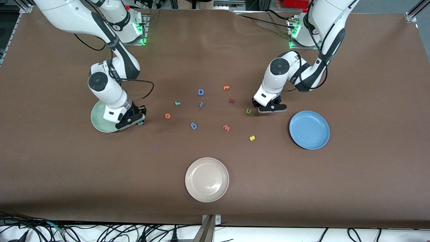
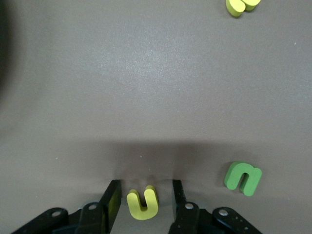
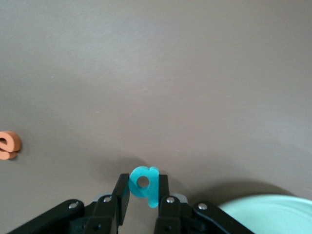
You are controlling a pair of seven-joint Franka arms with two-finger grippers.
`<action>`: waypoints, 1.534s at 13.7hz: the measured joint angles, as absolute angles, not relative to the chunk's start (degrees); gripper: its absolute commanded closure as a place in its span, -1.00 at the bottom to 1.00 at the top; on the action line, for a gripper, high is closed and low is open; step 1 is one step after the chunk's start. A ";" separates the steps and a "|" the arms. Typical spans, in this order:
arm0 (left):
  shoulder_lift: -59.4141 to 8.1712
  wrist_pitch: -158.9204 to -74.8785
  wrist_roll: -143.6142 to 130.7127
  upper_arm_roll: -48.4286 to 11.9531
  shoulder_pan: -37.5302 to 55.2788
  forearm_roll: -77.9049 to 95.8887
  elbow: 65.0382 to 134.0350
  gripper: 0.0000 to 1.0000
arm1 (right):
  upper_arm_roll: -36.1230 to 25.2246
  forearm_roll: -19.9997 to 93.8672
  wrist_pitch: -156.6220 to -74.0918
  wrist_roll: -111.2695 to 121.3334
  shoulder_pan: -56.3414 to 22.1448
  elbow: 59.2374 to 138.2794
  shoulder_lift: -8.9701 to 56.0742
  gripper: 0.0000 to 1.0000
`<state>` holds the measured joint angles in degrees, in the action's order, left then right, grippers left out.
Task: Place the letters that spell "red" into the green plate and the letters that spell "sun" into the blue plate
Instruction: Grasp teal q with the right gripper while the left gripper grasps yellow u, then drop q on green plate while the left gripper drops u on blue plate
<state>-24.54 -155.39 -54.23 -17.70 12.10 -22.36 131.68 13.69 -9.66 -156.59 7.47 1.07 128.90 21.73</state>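
Note:
My right gripper (image 1: pixel 136 120) (image 3: pixel 144 183) is shut on the teal "d" (image 3: pixel 145 184) (image 1: pixel 140 123), just off the rim of the green plate (image 1: pixel 99 118) (image 3: pixel 273 213). The orange "e" (image 1: pixel 167 116) (image 3: pixel 7 145) and teal "r" (image 1: pixel 177 103) lie on the cloth toward the table's middle. Low on the table, my left gripper (image 1: pixel 269 108) (image 2: pixel 145 189) is open, its jaws either side of the yellow "u" (image 2: pixel 143 203) with gaps showing. The olive "n" (image 1: pixel 248 111) (image 2: pixel 243 178) lies beside it. The yellow "s" (image 1: pixel 252 137) (image 2: pixel 241 6) lies nearer the front camera, close to the blue plate (image 1: pixel 309 129).
Other letters are scattered mid-table: a blue "D" (image 1: pixel 200 92), a small orange letter (image 1: pixel 226 88), a dark red letter (image 1: pixel 231 100), a small blue piece (image 1: pixel 201 105), a blue "g" (image 1: pixel 193 125) and a pink "w" (image 1: pixel 226 127). A cream-white plate (image 1: pixel 206 179) sits nearest the front camera.

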 measured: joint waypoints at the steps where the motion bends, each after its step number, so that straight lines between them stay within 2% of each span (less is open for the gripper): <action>1: -24.57 -155.39 -54.23 -17.70 12.11 -22.36 131.67 0.28 | 12.83 -9.66 -154.80 7.47 1.15 128.68 19.96 0.84; 3: -24.57 -155.51 -54.23 -17.73 12.12 -22.37 131.64 0.42 | 11.10 -9.66 -151.43 7.47 1.32 128.24 16.65 0.90; 6: -24.58 -155.60 -54.23 -17.76 12.16 -22.37 131.60 0.48 | 8.67 -9.63 -147.23 6.52 1.39 128.05 14.10 0.90; 10: -24.58 -155.61 -54.24 -17.77 12.17 -22.37 131.58 0.63 | 5.65 -9.61 -138.48 -1.38 1.46 128.39 14.28 0.90; 14: -24.59 -155.10 -54.24 -17.49 11.97 -22.37 130.87 0.68 | 3.51 -9.61 -136.62 -7.06 1.40 129.69 15.73 0.90; 15: -24.59 -153.13 -54.24 -17.31 11.84 -22.37 129.62 0.68 | 2.58 -9.61 -136.62 -7.16 1.42 129.99 16.17 0.90; 18: -24.49 -140.44 -51.36 -17.29 10.74 -22.37 121.96 0.66 | 0.81 -9.61 -136.63 -7.21 1.46 130.30 17.75 0.86; 19: -24.47 -137.09 -48.68 -17.27 9.77 -22.21 119.49 0.66 | 0.46 -9.61 -136.65 -7.22 1.46 130.31 18.40 0.83; 20: -24.46 -134.74 -45.15 -17.26 8.33 -21.71 117.67 0.66 | 0.30 -9.61 -136.68 -7.24 1.46 130.31 19.03 0.71; 21: -24.46 -133.21 -41.14 -17.23 6.43 -21.22 116.50 0.65 | 0.27 -9.61 -136.70 -7.32 1.46 130.31 19.52 0.38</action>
<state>-24.46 -133.21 -41.14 -17.23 6.43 -21.22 116.50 0.27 -9.61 -136.70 -7.32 1.46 130.31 19.52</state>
